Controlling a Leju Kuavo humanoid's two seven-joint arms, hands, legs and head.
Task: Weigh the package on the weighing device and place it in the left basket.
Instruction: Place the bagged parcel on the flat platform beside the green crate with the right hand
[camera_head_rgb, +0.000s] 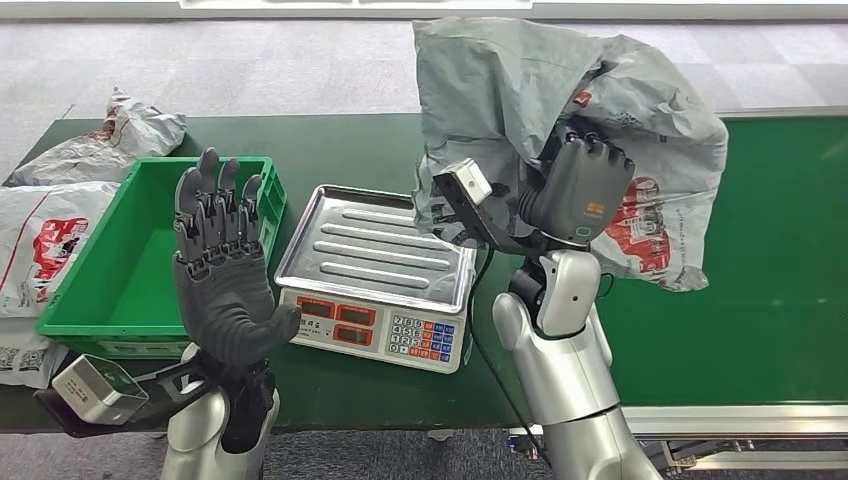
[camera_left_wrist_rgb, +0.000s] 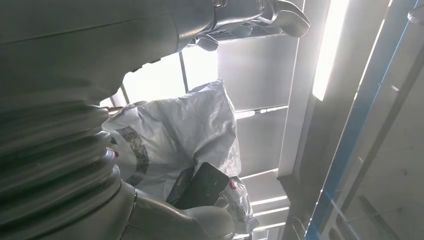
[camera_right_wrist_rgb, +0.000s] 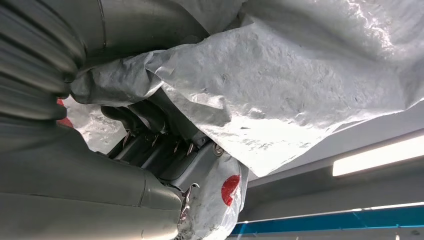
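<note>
My right hand (camera_head_rgb: 580, 185) holds a crumpled grey plastic package (camera_head_rgb: 520, 90) with red print up in the air, just right of the weighing scale (camera_head_rgb: 375, 275). The scale's steel tray (camera_head_rgb: 372, 240) is bare. In the right wrist view the package (camera_right_wrist_rgb: 300, 90) drapes over my dark fingers (camera_right_wrist_rgb: 150, 135). My left hand (camera_head_rgb: 225, 275) is raised upright with fingers spread and nothing in it, between the scale and the green basket (camera_head_rgb: 70, 310). The left wrist view looks upward at the held package (camera_left_wrist_rgb: 185, 135).
Three more grey packages lie left of the basket: one (camera_head_rgb: 110, 140) behind it and two (camera_head_rgb: 45, 245) beside it. A green conveyor belt (camera_head_rgb: 780, 260) runs to the right. The scale's keypad (camera_head_rgb: 420, 340) faces me at the table's front edge.
</note>
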